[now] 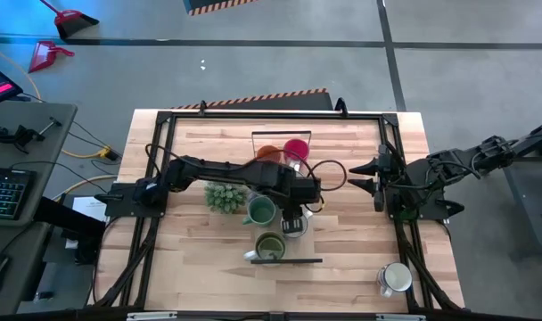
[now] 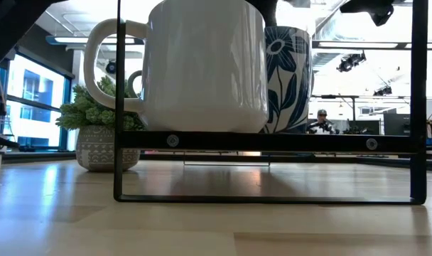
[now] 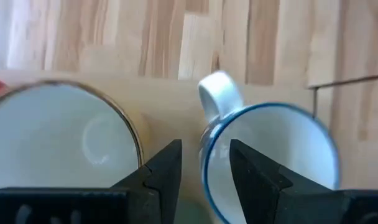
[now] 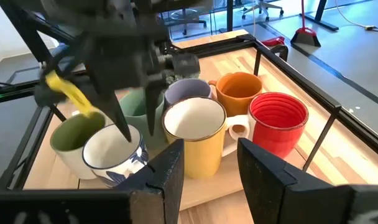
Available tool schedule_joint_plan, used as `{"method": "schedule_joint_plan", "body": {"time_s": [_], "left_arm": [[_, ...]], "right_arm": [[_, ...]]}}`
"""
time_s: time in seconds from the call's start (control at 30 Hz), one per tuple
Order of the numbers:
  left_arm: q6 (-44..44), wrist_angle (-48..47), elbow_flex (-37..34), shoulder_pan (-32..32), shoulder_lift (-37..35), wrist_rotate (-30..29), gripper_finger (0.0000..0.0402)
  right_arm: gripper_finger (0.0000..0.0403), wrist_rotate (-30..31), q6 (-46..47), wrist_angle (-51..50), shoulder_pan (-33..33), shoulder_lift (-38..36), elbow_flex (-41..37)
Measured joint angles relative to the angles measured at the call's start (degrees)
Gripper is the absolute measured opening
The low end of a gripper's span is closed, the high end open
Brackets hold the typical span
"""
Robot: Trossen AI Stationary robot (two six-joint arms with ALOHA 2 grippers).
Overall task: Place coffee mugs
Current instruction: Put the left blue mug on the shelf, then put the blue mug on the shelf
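Left gripper (image 3: 204, 171) is lined up over the rim of the blue-patterned mug (image 3: 273, 155): fingers slightly apart, not yet down on it. The cream mug (image 3: 58, 134) stands just beside it. Glazed ceramic is rigid, slippery and chippable; take it by the wall. Right gripper (image 4: 211, 168) waits open, empty.

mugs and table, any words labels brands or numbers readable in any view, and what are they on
None can be read. The blue-and-white mug carries only a flower pattern, no lettering. The white mug, yellow mug and red mug are plain. The plant pot bears a patterned relief, not words. The keyboard keys are too small to read.
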Motion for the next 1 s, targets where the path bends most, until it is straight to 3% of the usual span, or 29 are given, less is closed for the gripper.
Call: {"method": "schedule_joint_plan", "body": {"time_s": [0.23,0.5,0.83,1.0], "left_arm": [[1.8,2.3,0.0,0.0,-6.0,-0.1,0.0125],[8.4,1.8,0.0,1.2,-16.2,-4.2,0.0125],[9.3,-12.6,-0.3,4.5,-30.2,-13.2,0.0125],[8.5,-18.9,-0.3,4.3,-35.4,-14.4,0.0125]], "right_arm": [[0.0129,0.0,0.0,0.5,0.0,0.0,0.0],[0.0129,-0.1,-3.1,5.0,0.0,-1.2,-0.1],[0.0129,0.5,-7.6,7.7,0.0,-7.2,0.0],[0.0129,1.8,-9.6,7.8,0.0,-8.5,0.0]]}}
